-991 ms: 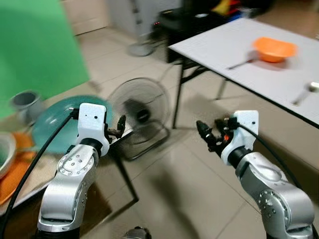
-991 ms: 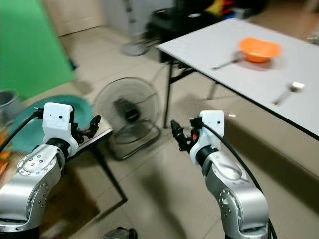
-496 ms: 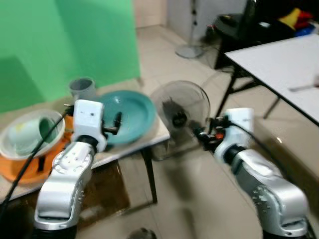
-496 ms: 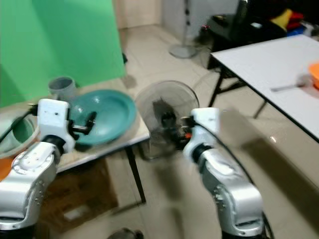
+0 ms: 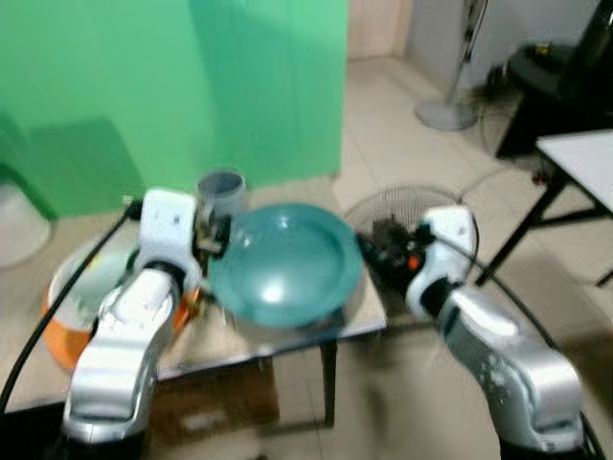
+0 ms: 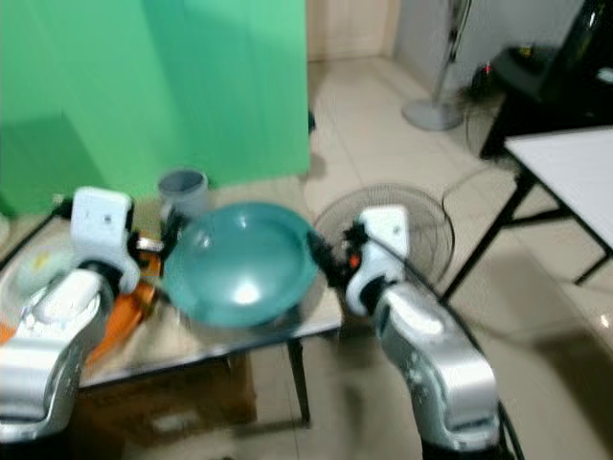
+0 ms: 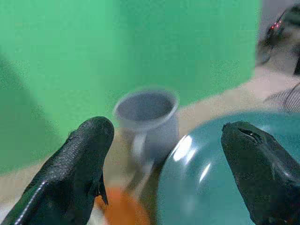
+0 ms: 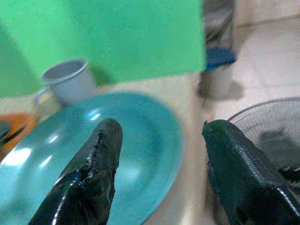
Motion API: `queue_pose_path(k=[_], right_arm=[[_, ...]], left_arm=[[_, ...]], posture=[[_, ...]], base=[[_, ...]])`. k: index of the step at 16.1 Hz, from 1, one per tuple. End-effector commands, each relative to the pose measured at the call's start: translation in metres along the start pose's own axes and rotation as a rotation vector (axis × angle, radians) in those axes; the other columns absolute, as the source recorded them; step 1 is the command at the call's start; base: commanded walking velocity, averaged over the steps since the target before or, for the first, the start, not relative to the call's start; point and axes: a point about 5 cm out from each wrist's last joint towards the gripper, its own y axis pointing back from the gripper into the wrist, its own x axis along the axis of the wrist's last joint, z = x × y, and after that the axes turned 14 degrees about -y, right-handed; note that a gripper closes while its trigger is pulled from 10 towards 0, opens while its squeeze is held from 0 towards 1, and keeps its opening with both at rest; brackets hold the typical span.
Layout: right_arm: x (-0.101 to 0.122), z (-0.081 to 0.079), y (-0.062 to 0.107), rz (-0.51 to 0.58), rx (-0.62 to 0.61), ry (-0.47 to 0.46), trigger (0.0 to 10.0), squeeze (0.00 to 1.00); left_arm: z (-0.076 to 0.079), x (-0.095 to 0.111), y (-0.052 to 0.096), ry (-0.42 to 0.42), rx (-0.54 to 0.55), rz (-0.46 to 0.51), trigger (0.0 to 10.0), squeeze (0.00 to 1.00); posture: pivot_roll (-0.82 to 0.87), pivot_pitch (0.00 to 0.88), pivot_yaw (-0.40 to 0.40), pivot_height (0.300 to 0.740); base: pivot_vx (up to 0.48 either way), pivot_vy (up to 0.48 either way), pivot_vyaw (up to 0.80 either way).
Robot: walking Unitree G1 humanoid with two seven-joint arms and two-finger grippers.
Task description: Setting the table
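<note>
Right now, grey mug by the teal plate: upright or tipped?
Upright. The grey mug stands on its base, open mouth up, handle at its side, behind the teal plate. Contents: cannot tell.

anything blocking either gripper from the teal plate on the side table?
Nothing visible does. The right gripper is open, pointing at the near rim of the teal plate with only bare air between. The left gripper is open too, the grey cup just ahead, with the plate beside it, off to the right.
</note>
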Motion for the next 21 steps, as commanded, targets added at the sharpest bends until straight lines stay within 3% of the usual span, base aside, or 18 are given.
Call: queue_pose_path(k=[1,3,4,5,10,12,16,17,18,21], right_arm=[[0.004,0.005,0.000,0.013,-0.013,-0.004,10.0,0.00],[0.011,0.009,-0.002,0.029,0.010,-0.012,10.0,0.00],[0.016,0.010,-0.004,0.038,0.025,-0.027,10.0,0.78],[0.019,0.012,-0.006,0.033,0.037,-0.036,10.0,1.00],[0.019,0.035,-0.026,-0.093,0.007,-0.011,10.0,1.00],[0.018,0.055,-0.033,-0.160,-0.039,0.006,10.0,1.00],[0.015,0.078,-0.042,-0.232,-0.092,0.001,10.0,1.00],[0.015,0.079,-0.045,-0.232,-0.091,-0.010,10.0,0.83],[0.014,0.080,-0.046,-0.237,-0.096,-0.006,10.0,0.00],[0.006,0.079,-0.052,-0.274,-0.060,-0.073,10.0,0.00]], left_arm=[[0.003,0.005,0.001,-0.004,-0.021,0.031,10.0,0.00],[0.005,0.008,0.001,-0.007,-0.049,0.056,10.0,0.00],[0.006,0.009,0.001,-0.013,-0.064,0.070,10.0,0.00],[0.007,0.011,0.001,-0.020,-0.089,0.091,10.0,0.00],[0.017,0.019,0.001,-0.061,-0.303,0.179,10.0,0.00],[0.021,0.021,0.006,-0.088,-0.458,0.224,10.0,0.00],[0.031,0.016,0.011,-0.126,-0.610,0.214,10.0,0.00],[0.033,0.015,0.012,-0.122,-0.631,0.209,10.0,0.00],[0.035,0.014,0.012,-0.127,-0.642,0.205,10.0,0.00],[0.037,0.011,0.013,-0.133,-0.664,0.196,10.0,0.00]], posture=[[0.09,0.000,0.035,0.740],[0.09,0.000,0.033,0.740],[0.09,0.000,0.032,0.740],[0.09,0.000,0.030,0.740],[0.07,0.000,0.032,0.740],[0.07,0.000,0.029,0.740],[0.05,0.000,0.032,0.740],[0.05,0.000,0.033,0.740],[0.05,0.000,0.033,0.740],[0.05,0.000,0.034,0.740]], base=[[0.000,0.000,0.00],[0.000,0.000,0.00],[0.000,0.000,0.00],[0.000,0.000,0.00],[0.000,0.000,0.00],[0.000,0.000,0.00],[0.000,0.000,0.00],[0.000,0.000,0.00],[0.000,0.000,0.00],[0.000,0.000,0.00]])
